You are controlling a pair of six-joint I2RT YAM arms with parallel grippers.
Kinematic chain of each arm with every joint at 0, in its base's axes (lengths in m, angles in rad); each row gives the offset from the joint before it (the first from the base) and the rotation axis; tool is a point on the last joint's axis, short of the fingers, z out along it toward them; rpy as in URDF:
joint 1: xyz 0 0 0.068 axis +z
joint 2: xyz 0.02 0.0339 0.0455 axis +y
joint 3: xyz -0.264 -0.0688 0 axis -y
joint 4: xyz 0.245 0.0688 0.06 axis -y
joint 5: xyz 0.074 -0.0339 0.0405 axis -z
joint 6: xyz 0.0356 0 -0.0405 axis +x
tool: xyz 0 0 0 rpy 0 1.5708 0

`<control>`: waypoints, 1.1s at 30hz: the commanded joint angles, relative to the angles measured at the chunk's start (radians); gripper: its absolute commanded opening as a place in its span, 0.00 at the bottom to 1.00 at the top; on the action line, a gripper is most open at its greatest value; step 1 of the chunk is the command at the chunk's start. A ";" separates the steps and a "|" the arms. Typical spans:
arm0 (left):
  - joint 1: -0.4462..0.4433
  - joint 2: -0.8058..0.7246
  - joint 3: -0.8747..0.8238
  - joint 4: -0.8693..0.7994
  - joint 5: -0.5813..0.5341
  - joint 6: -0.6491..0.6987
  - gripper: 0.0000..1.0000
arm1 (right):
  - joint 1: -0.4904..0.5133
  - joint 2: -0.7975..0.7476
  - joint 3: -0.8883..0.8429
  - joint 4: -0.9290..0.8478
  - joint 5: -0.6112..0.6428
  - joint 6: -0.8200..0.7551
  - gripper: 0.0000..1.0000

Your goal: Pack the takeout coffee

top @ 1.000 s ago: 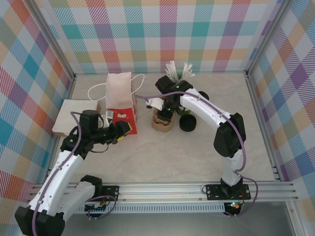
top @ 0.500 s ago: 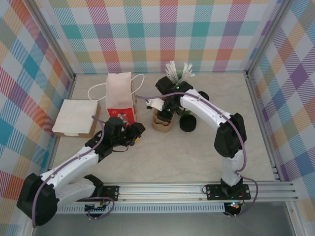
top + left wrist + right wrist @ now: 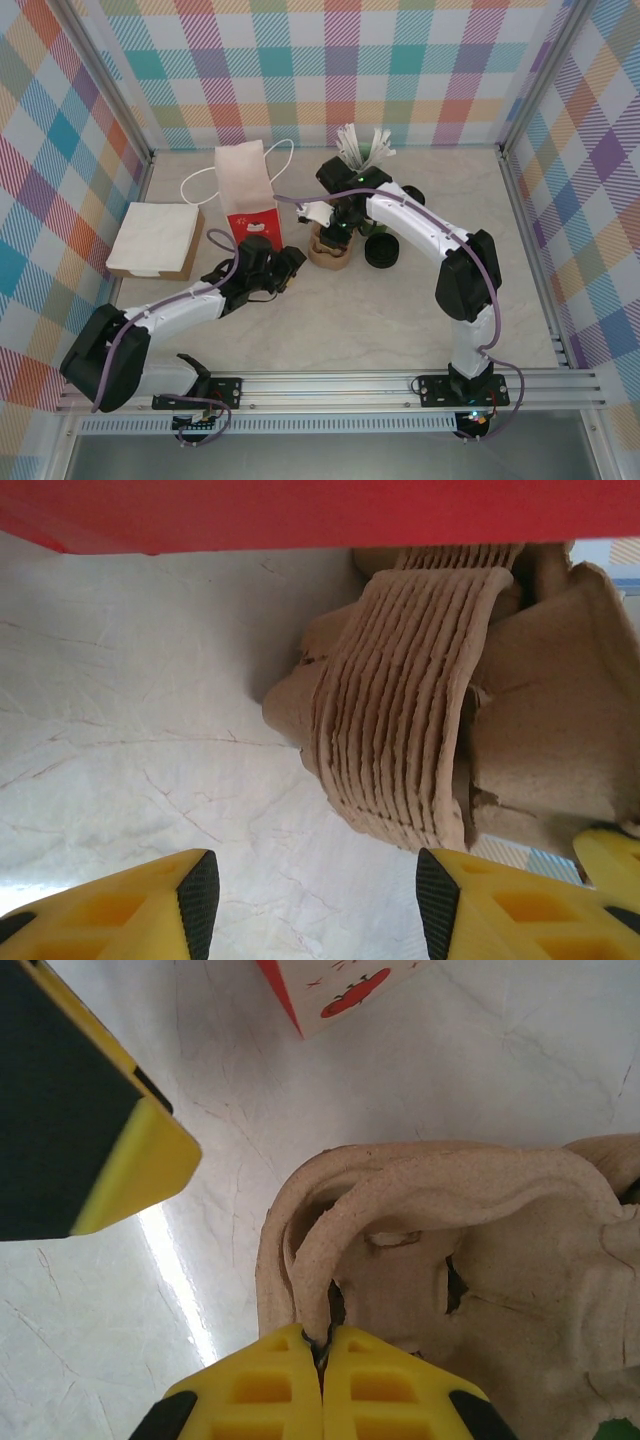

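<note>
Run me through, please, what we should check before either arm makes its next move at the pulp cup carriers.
1. Right tool gripping: ok, shut on the upper rim of the carrier stack.
2. Just one carrier pinched: cannot tell; the layers nest tightly.
3. Left tool open: ok, fingers apart and facing the stack.
4. Path from the left tool to the stack: ok, bare table lies between them.
5. Clearance from the red bag: not ok, the left tool is against it and has pushed it askew.
</note>
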 commanded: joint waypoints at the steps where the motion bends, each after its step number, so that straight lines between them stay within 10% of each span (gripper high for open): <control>1: -0.011 0.014 0.044 0.053 -0.019 -0.002 0.57 | 0.003 -0.039 -0.011 -0.006 -0.040 0.012 0.03; 33: -0.018 0.177 0.111 -0.046 -0.049 0.011 0.58 | 0.005 -0.044 0.072 -0.056 -0.053 -0.009 0.00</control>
